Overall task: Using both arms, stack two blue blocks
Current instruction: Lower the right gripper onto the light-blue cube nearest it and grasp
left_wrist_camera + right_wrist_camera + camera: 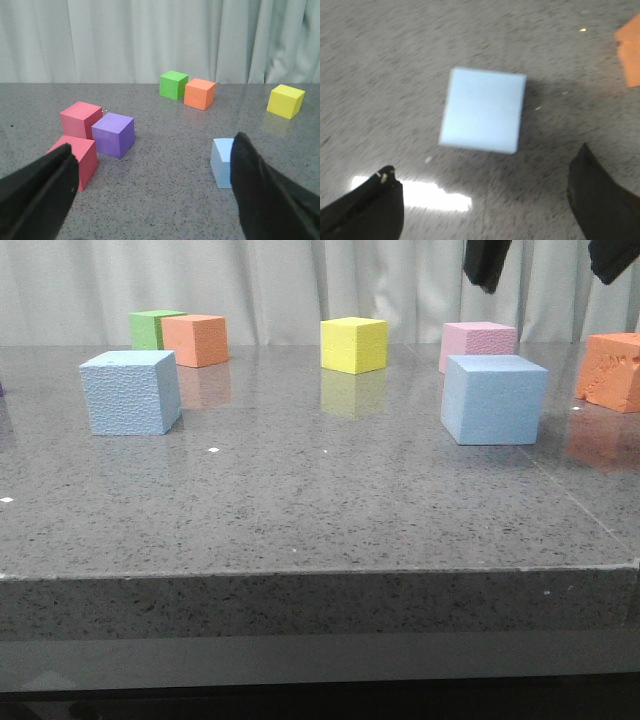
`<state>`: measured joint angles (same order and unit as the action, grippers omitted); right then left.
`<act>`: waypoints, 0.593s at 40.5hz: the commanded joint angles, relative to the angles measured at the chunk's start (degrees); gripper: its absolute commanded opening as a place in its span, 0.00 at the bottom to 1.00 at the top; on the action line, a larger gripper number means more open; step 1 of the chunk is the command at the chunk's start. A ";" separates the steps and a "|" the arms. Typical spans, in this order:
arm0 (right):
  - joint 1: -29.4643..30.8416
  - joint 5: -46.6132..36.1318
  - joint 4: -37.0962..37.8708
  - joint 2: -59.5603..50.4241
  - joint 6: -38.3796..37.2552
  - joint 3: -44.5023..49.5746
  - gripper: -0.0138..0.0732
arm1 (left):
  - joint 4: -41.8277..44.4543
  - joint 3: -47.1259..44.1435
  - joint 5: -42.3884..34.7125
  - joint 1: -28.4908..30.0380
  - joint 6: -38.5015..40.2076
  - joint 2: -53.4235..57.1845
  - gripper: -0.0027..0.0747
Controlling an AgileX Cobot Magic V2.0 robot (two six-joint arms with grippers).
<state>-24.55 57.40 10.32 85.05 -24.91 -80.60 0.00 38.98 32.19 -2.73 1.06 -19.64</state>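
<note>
Two pale blue blocks stand apart on the grey table, one at the left (130,392) and one at the right (494,398). My right gripper (546,282) hangs open high above the right block, with only its two dark fingertips showing at the top of the front view. In the right wrist view this block (483,110) lies below and ahead of the open right gripper (485,160), untouched. My left gripper (152,145) is open and empty, out of the front view. The left block (223,160) is partly hidden behind one of its fingers (265,190).
A green cube (155,328) and an orange cube (196,339) stand at the back left, a yellow cube (353,344) at mid back, a pink cube (478,343) behind the right blue block, an orange block (612,370) far right. Two red cubes (80,119) and a purple cube (113,134) sit near the left gripper.
</note>
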 commanded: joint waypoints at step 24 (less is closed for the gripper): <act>3.43 -9.11 1.80 9.77 -7.70 -5.29 0.92 | 0.00 1.61 -4.53 0.11 0.37 -1.03 0.82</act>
<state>-21.37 51.30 11.86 96.91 -32.47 -83.79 0.00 38.98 32.19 -2.73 1.06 -19.64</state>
